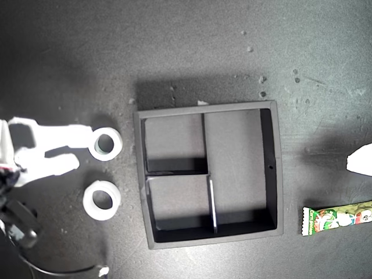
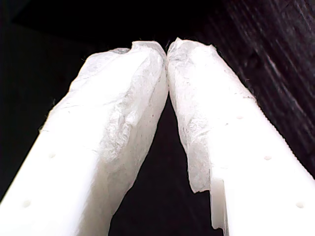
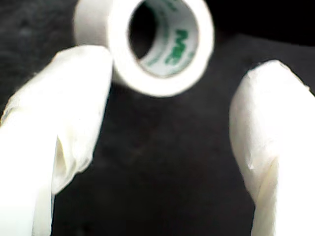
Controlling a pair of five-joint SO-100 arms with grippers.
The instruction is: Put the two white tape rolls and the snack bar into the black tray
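Exterior view's left shows my second gripper (image 1: pixel 81 148) spread open, one finger touching the upper white ring-shaped tape roll (image 1: pixel 105 143), which may skid away; both rolls lie beside the empty square black tray (image 1: pixel 277 168); my first gripper (image 2: pixel 167 49) is clenched, empty.

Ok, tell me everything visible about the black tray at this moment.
The black tray is square, matte and plastic-looking, with raised walls. Inner dividers make two small compartments on the exterior view's left half and one long compartment on the right. It lies flat on the dark tabletop near the centre of the view. All compartments look empty, and neither gripper, roll nor snack bar touches it.
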